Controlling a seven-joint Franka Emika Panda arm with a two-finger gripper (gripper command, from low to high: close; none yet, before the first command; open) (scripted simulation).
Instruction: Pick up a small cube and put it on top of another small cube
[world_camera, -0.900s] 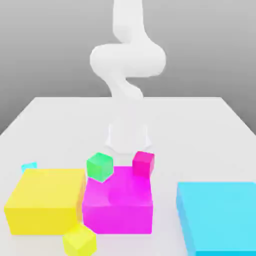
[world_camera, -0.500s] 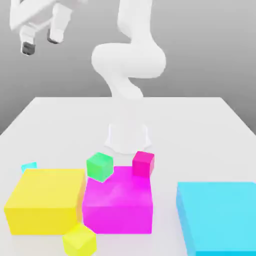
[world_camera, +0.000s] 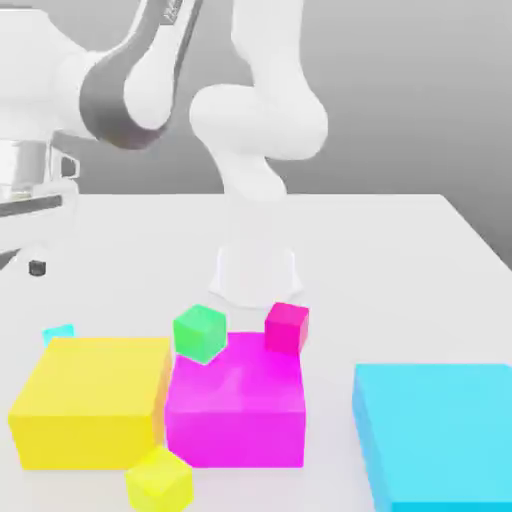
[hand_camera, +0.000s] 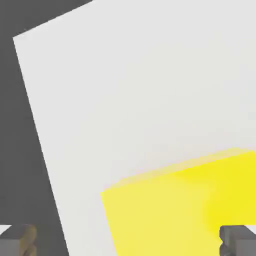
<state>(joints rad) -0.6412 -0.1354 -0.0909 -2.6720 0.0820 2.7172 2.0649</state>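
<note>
My fingers stand wide open, holding nothing. The small cyan cube is partly behind the yellow block.

The arm rises from its base and bends over to the exterior view's left of that base, its tool hanging lower than the arm's upper bends, fingers spread wide apart, gripping nothing.

ok so the tiny cube is behind the exterior view's leftmost block, and the middle block sits before the rightmost block going left to right
</note>
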